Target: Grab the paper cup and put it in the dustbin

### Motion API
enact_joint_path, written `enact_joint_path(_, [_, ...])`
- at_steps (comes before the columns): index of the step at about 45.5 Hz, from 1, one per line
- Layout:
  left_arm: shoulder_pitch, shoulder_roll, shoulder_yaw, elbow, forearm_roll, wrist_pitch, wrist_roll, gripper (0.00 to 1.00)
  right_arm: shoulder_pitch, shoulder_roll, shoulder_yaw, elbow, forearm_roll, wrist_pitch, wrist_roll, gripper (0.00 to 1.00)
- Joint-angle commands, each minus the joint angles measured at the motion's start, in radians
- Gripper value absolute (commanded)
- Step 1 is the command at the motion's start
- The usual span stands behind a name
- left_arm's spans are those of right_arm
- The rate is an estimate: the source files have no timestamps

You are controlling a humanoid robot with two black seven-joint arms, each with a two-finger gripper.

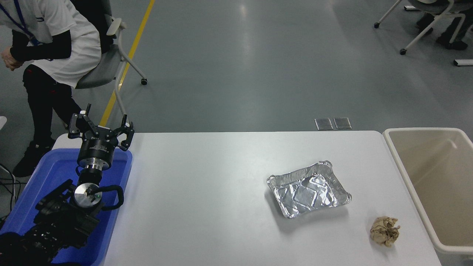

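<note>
White table (207, 207) seen from above. Left arm parked at lower left, over a blue tub (44, 177); left gripper (100, 127) points away from the camera with its black fingers (127, 133) spread apart and nothing between them. Right arm and its gripper are out of frame, so its state cannot be told. Paper cup not visible anywhere on the table or in the part of the bin that shows. Dustbin (406, 162), beige with a thick rounded rim, stands at the table's right edge, cut off by the frame; the visible inside walls are bare. Silver foil tray (308, 189) sits right of centre, turned at a slight angle, upright, open side up. Crumpled tan paper ball (385, 230) lies nearer the camera than the tray, close to the bin's rim but not touching it. A person (48, 48) in a white shirt and dark sleeves sits at upper left, on a grey chair (107, 62). Grey floor beyond, yellow line (129, 55) running across it.
</note>
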Motion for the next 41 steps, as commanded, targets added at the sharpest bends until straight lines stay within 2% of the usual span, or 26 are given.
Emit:
enact_joint_path(1, [0.0,0.0,0.0,0.0,0.0,0.0,0.0,0.99,-0.156,0.03,0.09,-0.025,0.033,0.0,0.0,0.0])
enact_joint_path(8, [0.0,0.0,0.0,0.0,0.0,0.0,0.0,0.99,-0.264,0.078,0.135,-0.036,0.078,-0.009,0.0,0.0])
enact_joint_path(17, [0.0,0.0,0.0,0.0,0.0,0.0,0.0,0.99,-0.347,0.103,0.159,-0.036,0.178,-0.17,0.0,0.0])
enact_joint_path(33, [0.0,0.0,0.0,0.0,0.0,0.0,0.0,0.99,-0.518,0.237,0.217,-0.037,0.316,-0.601,0.0,0.0])
enact_joint_path(41, [0.0,0.0,0.0,0.0,0.0,0.0,0.0,0.99,-0.609,0.326,0.358,-0.106,0.323,-0.727,0.002,0.0])
